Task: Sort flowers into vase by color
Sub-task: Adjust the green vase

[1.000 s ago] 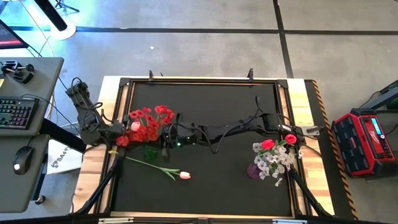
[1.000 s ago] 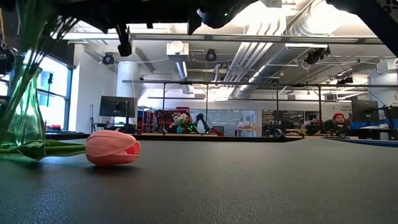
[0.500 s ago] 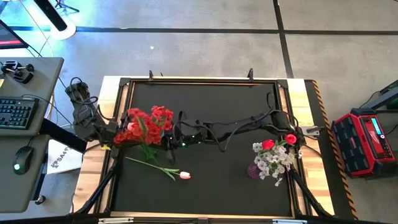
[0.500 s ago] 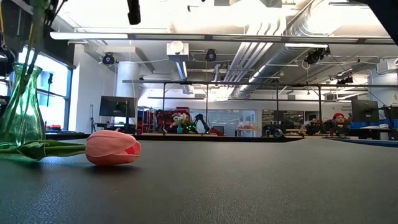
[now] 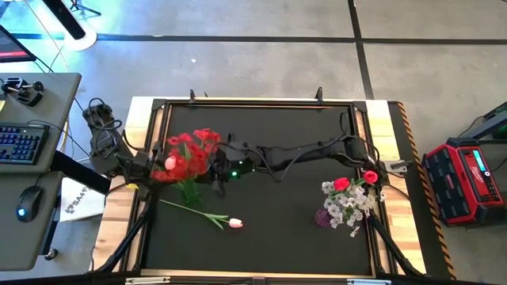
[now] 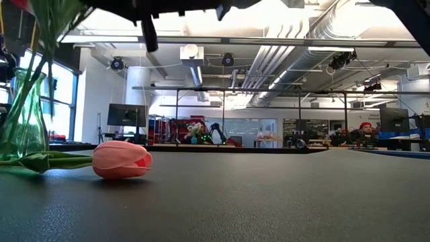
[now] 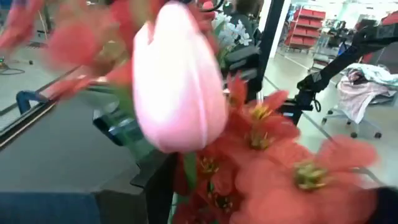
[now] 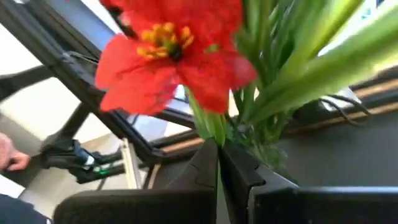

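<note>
The right gripper, fingers pinched on a thin green stem, holds a red blossom above the green vase just below it. The left gripper, beside the bouquet, cannot be judged. Next, lowering the stem in.

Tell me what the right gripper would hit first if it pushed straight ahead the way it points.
Probably the green stems just past the right gripper, which is shut on one red blossom's stem. Depth is hard to judge.
</note>
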